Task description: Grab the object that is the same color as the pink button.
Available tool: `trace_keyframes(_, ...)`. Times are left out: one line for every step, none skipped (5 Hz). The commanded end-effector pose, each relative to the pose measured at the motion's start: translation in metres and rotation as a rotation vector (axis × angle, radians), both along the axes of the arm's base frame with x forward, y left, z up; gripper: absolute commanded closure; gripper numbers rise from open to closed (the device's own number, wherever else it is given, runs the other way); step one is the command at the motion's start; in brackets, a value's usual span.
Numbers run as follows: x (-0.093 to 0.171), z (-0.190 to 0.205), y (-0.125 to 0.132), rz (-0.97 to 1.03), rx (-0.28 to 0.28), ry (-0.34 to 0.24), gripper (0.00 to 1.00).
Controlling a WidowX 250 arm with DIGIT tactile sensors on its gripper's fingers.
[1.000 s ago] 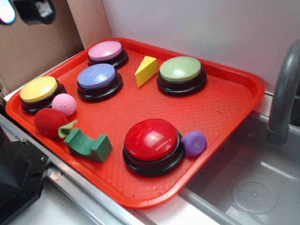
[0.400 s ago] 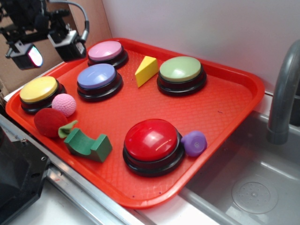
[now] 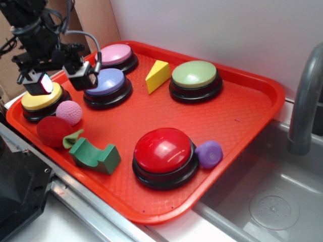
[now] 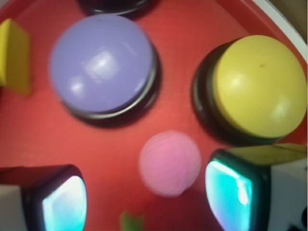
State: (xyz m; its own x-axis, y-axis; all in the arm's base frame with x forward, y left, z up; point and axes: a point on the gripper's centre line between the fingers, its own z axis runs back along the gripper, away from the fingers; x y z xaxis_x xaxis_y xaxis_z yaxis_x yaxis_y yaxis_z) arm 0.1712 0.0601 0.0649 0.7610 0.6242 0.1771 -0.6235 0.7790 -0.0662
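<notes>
At the left side of the exterior view, the end effector [image 3: 56, 78] hangs above the red tray [image 3: 242, 108], with its two fingers spread apart and nothing between them. One finger is over the yellow button [image 3: 41, 96], the other is near the lavender-blue button [image 3: 104, 82]. The pink ball [image 3: 68, 112] lies on the tray just below this gap in the frame, beside the yellow button and next to the red fuzzy toy [image 3: 53, 131]. The pink button [image 3: 115, 54] stands further up, toward the back of the tray.

Toward the lower middle of the wrist view, the pink ball [image 4: 170, 162] appears between the two finger pads [image 4: 62, 202], a little closer to the right one. I judge the end effector needs mostly a straight descent, with a small shift to centre the ball.
</notes>
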Motion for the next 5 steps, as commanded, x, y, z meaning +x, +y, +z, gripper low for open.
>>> trace_keyframes(-0.002,-0.026,0.013,-0.012,0.042,0.019,0.0)
trace_keyframes(-0.005,-0.031,0.01,-0.027,0.036,0.027,0.0)
trace_keyframes(-0.004,-0.044,0.009,-0.037,0.028,0.047,0.0)
trace_keyframes(-0.004,-0.044,0.007,-0.031,0.039,0.031,0.92)
trace_keyframes(-0.002,-0.045,0.006,-0.018,0.024,0.028,1.0)
